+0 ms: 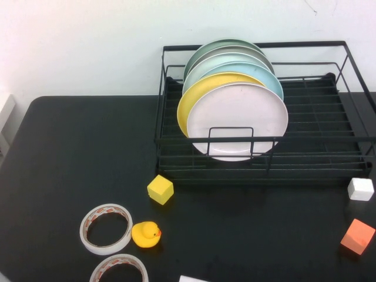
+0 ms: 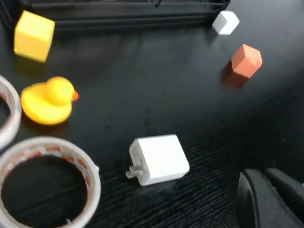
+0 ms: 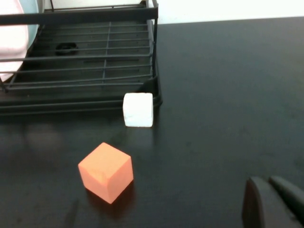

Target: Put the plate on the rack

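The pale pink-white plate point(image 1: 238, 120) stands upright at the front of a row of plates in the black wire rack point(image 1: 352, 138). Behind it stand a yellow plate point(image 1: 191, 100), a light blue plate point(image 1: 267, 76) and more plates. An edge of the pink-white plate point(image 3: 9, 52) and the rack point(image 3: 95, 57) also show in the right wrist view. Neither arm shows in the high view. My left gripper point(image 2: 268, 178) is shut and empty, high over the table near a white charger. My right gripper point(image 3: 268, 183) is shut and empty, near the table's front right.
On the black table lie a yellow cube point(image 1: 160, 189), a rubber duck point(image 1: 145, 234), two tape rolls point(image 1: 106, 228) point(image 1: 119, 270), a white charger point(image 2: 158, 159), a white cube point(image 1: 360, 188) and an orange cube point(image 1: 357, 236).
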Robot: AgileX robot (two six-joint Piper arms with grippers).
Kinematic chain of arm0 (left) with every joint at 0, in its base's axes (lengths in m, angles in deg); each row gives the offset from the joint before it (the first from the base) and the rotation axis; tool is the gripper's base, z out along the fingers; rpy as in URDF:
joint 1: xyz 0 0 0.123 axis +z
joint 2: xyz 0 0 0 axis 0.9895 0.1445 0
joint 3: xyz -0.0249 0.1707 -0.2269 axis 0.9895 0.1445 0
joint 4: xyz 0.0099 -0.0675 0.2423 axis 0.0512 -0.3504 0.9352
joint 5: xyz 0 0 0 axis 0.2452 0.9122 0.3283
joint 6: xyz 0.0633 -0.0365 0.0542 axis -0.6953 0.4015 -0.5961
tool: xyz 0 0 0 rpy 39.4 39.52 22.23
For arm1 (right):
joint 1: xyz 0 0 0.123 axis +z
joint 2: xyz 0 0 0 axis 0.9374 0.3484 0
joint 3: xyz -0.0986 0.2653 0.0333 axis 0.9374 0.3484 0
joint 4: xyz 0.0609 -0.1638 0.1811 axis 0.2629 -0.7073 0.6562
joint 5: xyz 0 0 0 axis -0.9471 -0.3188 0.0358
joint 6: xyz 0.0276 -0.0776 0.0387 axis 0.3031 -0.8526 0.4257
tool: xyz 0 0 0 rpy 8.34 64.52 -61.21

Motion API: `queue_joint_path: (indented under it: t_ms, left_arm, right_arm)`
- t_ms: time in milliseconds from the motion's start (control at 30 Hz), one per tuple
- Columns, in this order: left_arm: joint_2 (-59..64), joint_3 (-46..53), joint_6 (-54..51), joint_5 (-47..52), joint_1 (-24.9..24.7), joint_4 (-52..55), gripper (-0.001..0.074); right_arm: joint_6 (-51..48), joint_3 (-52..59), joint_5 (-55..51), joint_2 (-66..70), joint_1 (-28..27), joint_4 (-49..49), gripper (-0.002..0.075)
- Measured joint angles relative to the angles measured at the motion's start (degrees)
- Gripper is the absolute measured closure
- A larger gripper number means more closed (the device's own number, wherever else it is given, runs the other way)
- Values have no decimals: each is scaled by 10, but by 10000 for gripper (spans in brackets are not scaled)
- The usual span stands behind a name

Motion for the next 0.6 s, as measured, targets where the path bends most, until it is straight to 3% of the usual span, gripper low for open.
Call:
queue_joint_path:
  t_ms: [133,233,333,467,600]
  left_arm:
    - [-50,0,-215,-62,100,-116,736]
    - [-86,12,-427,-145,206,-229,736]
    - [-122,48,-574,-243,309,-334,736]
    - [-170,93,-631,-324,433,-377,736]
    - [-219,118,-640,-313,558,-410,736]
  right_arm:
    - [0,0,0,0,0,0,727]
    - [0,0,0,0,0,0,727]
    - [0,0,0,0,0,0,727]
    - [0,0,0,0,0,0,727]
    - [0,0,0,0,0,0,727]
